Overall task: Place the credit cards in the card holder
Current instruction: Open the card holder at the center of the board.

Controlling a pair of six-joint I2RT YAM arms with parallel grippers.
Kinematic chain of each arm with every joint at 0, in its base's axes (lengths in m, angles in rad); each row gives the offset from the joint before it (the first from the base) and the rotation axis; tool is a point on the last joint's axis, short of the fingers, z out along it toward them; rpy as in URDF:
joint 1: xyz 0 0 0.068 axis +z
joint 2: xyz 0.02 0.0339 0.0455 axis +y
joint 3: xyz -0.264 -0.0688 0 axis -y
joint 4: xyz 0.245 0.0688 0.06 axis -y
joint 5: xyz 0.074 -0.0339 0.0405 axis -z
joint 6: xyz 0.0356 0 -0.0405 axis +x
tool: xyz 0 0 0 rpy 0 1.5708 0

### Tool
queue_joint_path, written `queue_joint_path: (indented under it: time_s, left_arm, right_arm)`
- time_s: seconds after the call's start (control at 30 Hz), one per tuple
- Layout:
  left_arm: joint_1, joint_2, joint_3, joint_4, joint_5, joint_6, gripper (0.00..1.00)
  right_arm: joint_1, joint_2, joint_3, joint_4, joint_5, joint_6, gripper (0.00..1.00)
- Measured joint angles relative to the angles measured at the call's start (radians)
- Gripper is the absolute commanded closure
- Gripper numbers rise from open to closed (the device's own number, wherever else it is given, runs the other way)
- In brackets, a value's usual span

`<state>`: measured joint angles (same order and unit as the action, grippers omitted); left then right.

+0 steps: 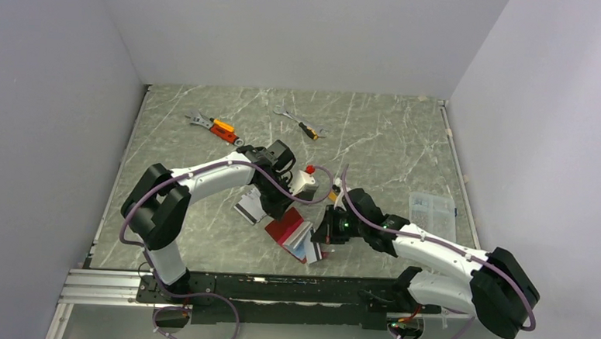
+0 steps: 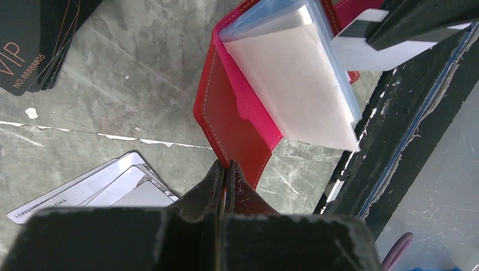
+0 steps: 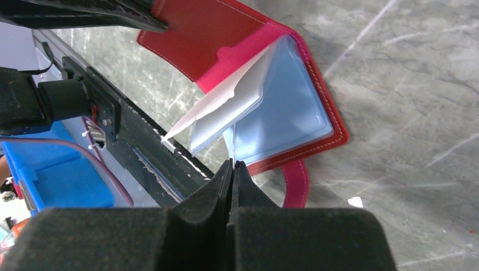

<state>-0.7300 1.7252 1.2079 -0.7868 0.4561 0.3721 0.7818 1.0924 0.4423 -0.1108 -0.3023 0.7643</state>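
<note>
A: Card holder (image 1: 283, 224) first: where does it lie?

B: Open on the marbled table (image 1: 392, 143), between the two grippers. The left gripper (image 2: 225, 172) is pinched tight on the near edge of its red cover, so the holder spreads out just ahead of those fingertips.

A: And the right gripper (image 3: 232, 169)?

B: Closed on a striped silver card (image 2: 353, 48), seen edge-on from its own wrist. The card's far edge stands at the pale blue pockets (image 3: 282, 107), directly ahead of the fingertips. Whether it sits inside a sleeve cannot be told.

A: Other cards?

B: A fan of silver cards (image 2: 107, 189) lies flat just beside the left gripper, on the left of its wrist view. The black cards (image 2: 31, 45) marked VIP lie farther ahead on that same side, apart from the holder.
</note>
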Motion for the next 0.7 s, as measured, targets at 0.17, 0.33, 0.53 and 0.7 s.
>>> queue_joint_path:
  time_s: [0.17,0.33,0.53,0.7]
  left_arm:
    - [0.003,-0.001,0.0,-0.002,0.037,0.0,1.0]
    - [0.028,-0.001,-0.002,-0.006,0.126,-0.001,1.0]
    - [0.109,-0.002,-0.043,-0.004,0.265,-0.001,0.99]
    - [0.13,-0.036,-0.126,0.034,0.308,-0.031,0.94]
  right_arm:
    - [0.013,0.006,0.038,0.008,-0.007,-0.006,1.0]
    - [0.024,0.024,0.058,0.04,-0.016,-0.008,1.0]
    - [0.027,0.1,0.061,0.076,-0.019,-0.009,1.0]
    - [0.027,0.153,0.066,0.101,-0.022,-0.011,1.0]
